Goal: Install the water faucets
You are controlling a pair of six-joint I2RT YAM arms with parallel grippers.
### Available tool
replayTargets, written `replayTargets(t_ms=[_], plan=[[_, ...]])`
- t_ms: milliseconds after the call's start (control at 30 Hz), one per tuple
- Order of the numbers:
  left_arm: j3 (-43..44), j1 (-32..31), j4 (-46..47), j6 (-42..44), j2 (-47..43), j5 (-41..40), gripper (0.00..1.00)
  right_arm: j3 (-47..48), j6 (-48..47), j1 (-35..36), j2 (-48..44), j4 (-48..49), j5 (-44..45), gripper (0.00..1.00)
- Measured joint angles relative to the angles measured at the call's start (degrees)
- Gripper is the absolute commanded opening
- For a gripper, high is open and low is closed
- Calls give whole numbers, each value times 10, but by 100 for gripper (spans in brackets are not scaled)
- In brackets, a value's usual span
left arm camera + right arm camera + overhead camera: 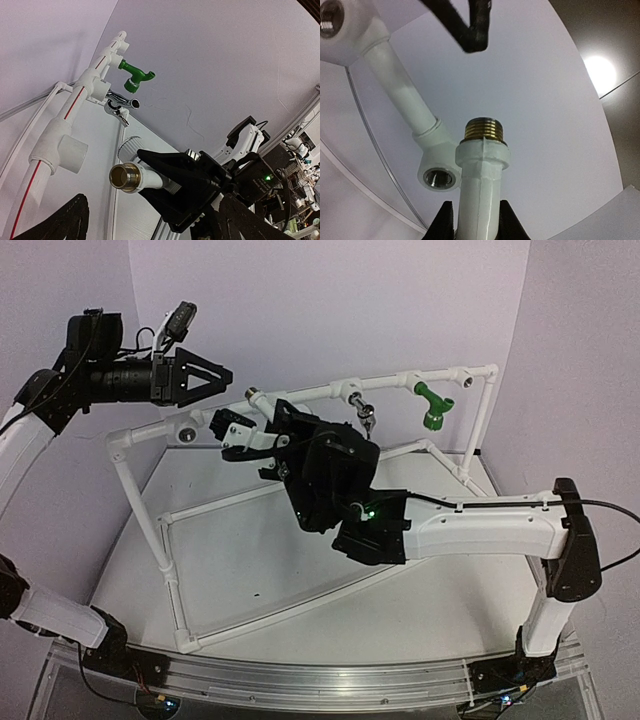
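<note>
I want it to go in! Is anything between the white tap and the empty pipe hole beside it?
Nothing visible does. The white plastic tap with its brass thread, held by the right gripper, sits beside the round white pipe socket with bare space between. The open left gripper hangs off to one side.

Smooth white plastic tap with ridged brass thread; glossy plastic pipe frame; shiny chrome tap

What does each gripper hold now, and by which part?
The right gripper holds the white faucet by its white body, behind the brass thread; the left gripper is open and empty.
</note>
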Motion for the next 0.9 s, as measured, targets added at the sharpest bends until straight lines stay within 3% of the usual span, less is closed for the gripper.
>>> replayTargets(t_ms=[333,900], plan=[[-4,0,-1,0,9,7,74,0,-3,14,-6,54,-74,0],[-3,-2,-1,0,23,-8,64,0,-4,31,-8,81,-103,0]])
